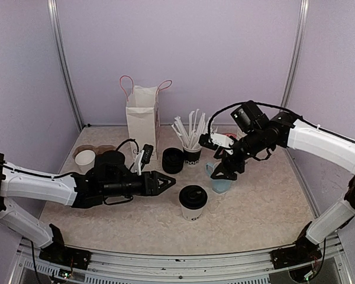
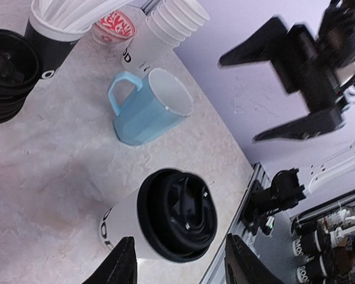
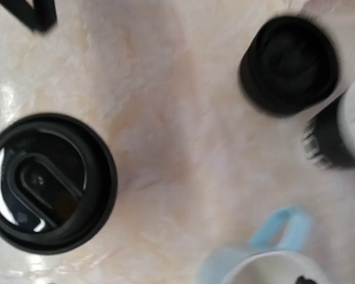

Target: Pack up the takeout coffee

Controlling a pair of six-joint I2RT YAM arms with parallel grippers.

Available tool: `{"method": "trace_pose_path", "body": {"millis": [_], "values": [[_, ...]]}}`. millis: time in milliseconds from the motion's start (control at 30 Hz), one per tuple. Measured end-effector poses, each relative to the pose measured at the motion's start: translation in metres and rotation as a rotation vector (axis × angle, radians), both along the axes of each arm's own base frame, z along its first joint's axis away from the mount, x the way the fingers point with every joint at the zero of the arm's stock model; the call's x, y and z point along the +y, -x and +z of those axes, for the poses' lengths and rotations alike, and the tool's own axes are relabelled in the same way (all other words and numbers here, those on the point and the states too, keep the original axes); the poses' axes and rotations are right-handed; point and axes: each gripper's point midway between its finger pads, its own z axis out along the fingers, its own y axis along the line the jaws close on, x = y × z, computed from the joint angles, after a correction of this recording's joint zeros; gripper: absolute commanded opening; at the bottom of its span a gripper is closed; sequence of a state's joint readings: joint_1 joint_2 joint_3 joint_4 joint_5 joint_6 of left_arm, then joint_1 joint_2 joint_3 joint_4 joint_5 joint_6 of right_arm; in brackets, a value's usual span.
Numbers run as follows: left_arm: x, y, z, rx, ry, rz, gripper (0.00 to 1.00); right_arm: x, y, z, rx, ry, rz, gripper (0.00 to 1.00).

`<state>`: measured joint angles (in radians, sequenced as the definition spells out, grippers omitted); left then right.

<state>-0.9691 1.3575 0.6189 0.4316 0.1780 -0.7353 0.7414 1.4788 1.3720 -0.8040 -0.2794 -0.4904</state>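
One takeout coffee cup (image 1: 193, 203), white with a black lid and black print, stands upright at the table's middle front. It also shows in the left wrist view (image 2: 176, 216) and the right wrist view (image 3: 47, 183). My left gripper (image 1: 167, 182) is open and empty, over the table just left of this cup, with the cup ahead between its fingers (image 2: 123, 265). My right gripper (image 1: 223, 171) is open and empty above the light-blue mug (image 1: 220, 183); its spread fingers (image 2: 284, 127) show in the left wrist view. I see no second lidded cup clearly.
A white paper bag (image 1: 143, 115) with pink handles stands at the back. A stack of black lids (image 1: 173, 160) and a black cup of white stirrers (image 1: 192, 151) sit right of it. Stacked plain white cups (image 2: 173, 18) lie behind the mug. A brown cardboard cup carrier lies far left.
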Motion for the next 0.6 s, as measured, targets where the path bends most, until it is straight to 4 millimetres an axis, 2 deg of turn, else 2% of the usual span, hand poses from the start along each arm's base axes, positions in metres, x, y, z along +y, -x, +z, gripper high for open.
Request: {"method": "trace_pose_path", "body": {"millis": [67,133,200,400,600], "values": [[-0.007,-0.005,0.011,0.013,0.020,0.009,0.46,-0.002,0.005,-0.030,0.096,0.006,-0.029,0.44],[-0.014,-0.008,0.014,0.032,0.025,0.011,0.45,-0.004,0.008,-0.043,0.143,0.013,-0.041,0.40],[-0.022,-0.008,0.006,0.069,0.009,0.010,0.45,-0.003,0.012,-0.055,0.195,0.018,-0.050,0.36],[-0.032,0.000,-0.030,0.145,-0.069,-0.006,0.42,0.006,0.018,-0.064,0.271,-0.014,-0.042,0.35],[-0.033,-0.002,-0.044,0.167,-0.104,-0.003,0.38,0.012,0.018,-0.067,0.297,-0.030,-0.035,0.35]]}}
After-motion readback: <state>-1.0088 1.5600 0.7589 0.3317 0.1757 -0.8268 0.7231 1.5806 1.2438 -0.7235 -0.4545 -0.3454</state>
